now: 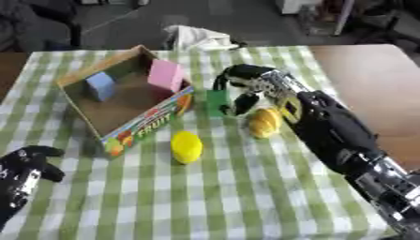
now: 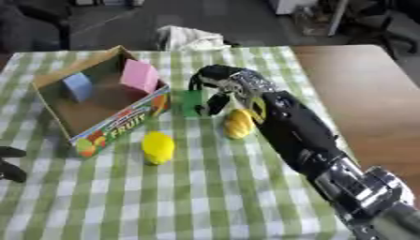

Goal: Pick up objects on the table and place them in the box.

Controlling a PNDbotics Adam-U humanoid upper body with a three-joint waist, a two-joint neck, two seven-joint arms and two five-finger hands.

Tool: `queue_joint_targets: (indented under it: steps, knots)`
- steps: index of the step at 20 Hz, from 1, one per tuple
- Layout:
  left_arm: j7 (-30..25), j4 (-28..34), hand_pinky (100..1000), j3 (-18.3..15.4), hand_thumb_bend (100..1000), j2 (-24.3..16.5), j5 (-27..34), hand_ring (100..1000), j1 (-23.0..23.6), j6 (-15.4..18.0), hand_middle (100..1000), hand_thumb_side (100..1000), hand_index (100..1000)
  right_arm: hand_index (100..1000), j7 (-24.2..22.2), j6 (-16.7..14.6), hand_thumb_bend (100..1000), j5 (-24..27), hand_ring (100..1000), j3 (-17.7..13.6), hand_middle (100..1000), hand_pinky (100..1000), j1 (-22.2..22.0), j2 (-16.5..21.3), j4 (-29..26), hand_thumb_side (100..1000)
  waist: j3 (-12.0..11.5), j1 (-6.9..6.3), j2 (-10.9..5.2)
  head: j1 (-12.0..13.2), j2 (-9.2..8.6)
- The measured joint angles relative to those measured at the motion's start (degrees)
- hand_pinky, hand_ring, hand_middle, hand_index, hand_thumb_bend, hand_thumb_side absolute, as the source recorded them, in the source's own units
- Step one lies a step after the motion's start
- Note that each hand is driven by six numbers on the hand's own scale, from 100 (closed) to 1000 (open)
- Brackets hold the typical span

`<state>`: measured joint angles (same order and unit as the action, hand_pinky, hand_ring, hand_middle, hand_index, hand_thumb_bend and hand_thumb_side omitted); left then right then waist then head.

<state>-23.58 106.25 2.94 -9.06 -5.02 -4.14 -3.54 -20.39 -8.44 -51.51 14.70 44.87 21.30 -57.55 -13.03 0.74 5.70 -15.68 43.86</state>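
Right hand (image 1: 238,86) reached in from the lower right across the green-checked tablecloth (image 1: 246,187), arm lying diagonally over the table. Its fingers curled down over the top of a green block (image 1: 216,103), with the thumb (image 1: 243,104) against the block's right side, so the hand pinched the block between them; whether the block rested on the cloth or was just lifted could not be told. Directly left of the hand stood the cardboard box (image 1: 144,124), open side up, "FRUIT" lettering on its near wall. Inside the box, a pink block (image 1: 166,75) sat nearest the hand, and a blue block (image 1: 101,86) lay farther left. Just below and right of the hand, close under the forearm, lay an orange-yellow rounded object (image 1: 264,122). Below and left of the hand, near the box's front corner, lay a yellow oval object (image 1: 186,146). Left hand (image 1: 25,168) sat well apart at the lower left corner, fingers loosely curled, holding nothing. Beyond the hand, at the table's far edge, a white crumpled cloth (image 1: 197,38).
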Motion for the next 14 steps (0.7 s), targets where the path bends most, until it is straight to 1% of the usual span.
queue_joint_targets:
  steps: [3, 7, 11, 14]
  knots:
    - [0.0, 0.0, 584, 0.0, 100, 0.0, 0.0, 545, 0.0, 0.0, 666, 606, 705, 726, 2.9, 1.6, 183, 1.8, 851, 0.2, 476, 791, 0.1, 0.7, -1.2, 100, 0.0, 0.13, 0.0, 0.0, 0.0]
    - [0.1, 0.0, 584, 0.0, 100, 0.0, 0.0, 544, 0.1, -0.1, 665, 605, 705, 713, 5.8, 2.5, 165, 3.3, 848, 0.4, 469, 790, 0.7, 1.4, -1.7, 100, -0.1, 0.14, -0.07, 0.3, 0.0]
    - [0.1, 0.0, 584, 0.0, 100, 0.0, 0.0, 543, 0.1, -0.1, 665, 605, 705, 717, 7.6, 3.8, 167, 6.3, 846, -0.9, 470, 791, 5.2, 4.8, -5.2, 100, -0.5, 0.41, -0.1, 0.5, 0.0]
    - [0.2, 0.0, 584, 0.0, 100, 0.0, 0.0, 543, 0.1, -0.2, 665, 605, 705, 716, 7.5, 4.9, 156, 8.4, 845, -0.9, 468, 790, 6.5, 6.1, -7.1, 100, -0.8, 0.41, -0.11, 0.5, 0.0]
